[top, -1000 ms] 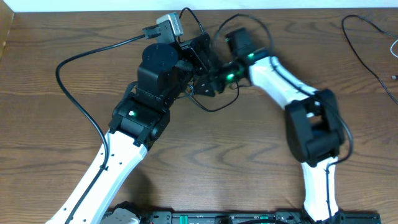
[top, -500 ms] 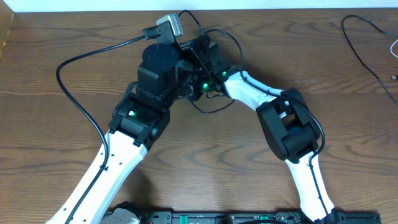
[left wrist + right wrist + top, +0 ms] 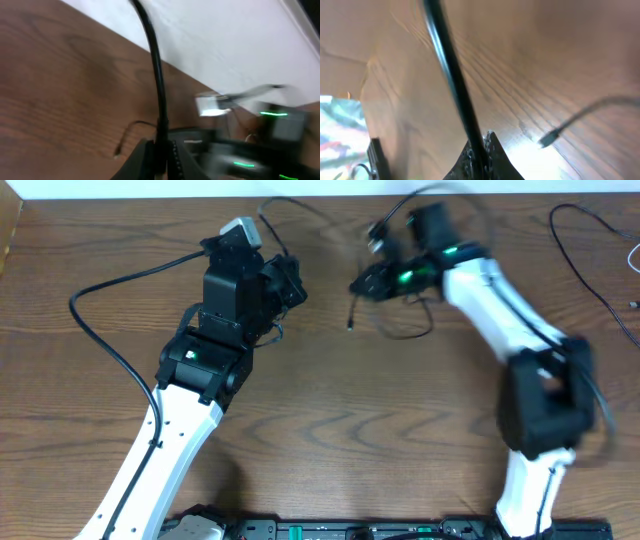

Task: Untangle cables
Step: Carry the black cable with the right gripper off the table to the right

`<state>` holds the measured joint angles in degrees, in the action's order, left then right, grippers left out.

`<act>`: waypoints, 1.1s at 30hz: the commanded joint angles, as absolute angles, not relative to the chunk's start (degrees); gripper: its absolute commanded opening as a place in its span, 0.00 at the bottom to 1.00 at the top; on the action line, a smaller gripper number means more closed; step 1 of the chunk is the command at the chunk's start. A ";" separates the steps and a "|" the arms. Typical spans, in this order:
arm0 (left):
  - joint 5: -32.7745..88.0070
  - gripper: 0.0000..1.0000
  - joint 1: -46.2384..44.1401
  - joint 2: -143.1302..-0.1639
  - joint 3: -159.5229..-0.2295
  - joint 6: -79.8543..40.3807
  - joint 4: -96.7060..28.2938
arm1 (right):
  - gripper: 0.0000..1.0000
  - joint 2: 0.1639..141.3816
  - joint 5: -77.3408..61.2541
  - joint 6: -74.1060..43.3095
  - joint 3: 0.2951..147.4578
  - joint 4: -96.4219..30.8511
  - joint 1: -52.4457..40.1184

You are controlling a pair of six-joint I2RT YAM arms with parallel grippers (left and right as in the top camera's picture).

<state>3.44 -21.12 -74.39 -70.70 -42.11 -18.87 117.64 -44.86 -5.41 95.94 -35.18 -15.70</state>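
Brown woodgrain tabletop lay beneath. Left gripper and right gripper were each pinched closed on thin black flexible cable rising from the grip.

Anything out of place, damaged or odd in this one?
Nothing spilled or broken. The right arm is smeared by motion blur. The left gripper and right gripper each pinch black cable; a loose plug end lies between them. Another thin cable lies at the table's far right, running out of view.
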 commanded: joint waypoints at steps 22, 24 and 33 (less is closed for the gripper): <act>1.89 0.52 -20.95 -78.76 -70.78 -41.67 -23.79 | 0.01 84.53 -5.85 -10.70 96.64 -22.65 15.86; 1.89 0.52 -20.95 -78.78 -70.78 -41.67 -23.79 | 0.01 85.36 -2.87 -9.37 96.64 -21.34 18.22; 1.87 0.52 -20.95 -78.85 -70.78 -41.69 -23.68 | 0.01 93.14 3.46 -4.10 105.16 -27.16 26.57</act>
<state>2.63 -21.10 -78.67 -70.70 -42.02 -23.75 89.65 0.51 -7.51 99.26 -24.75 24.82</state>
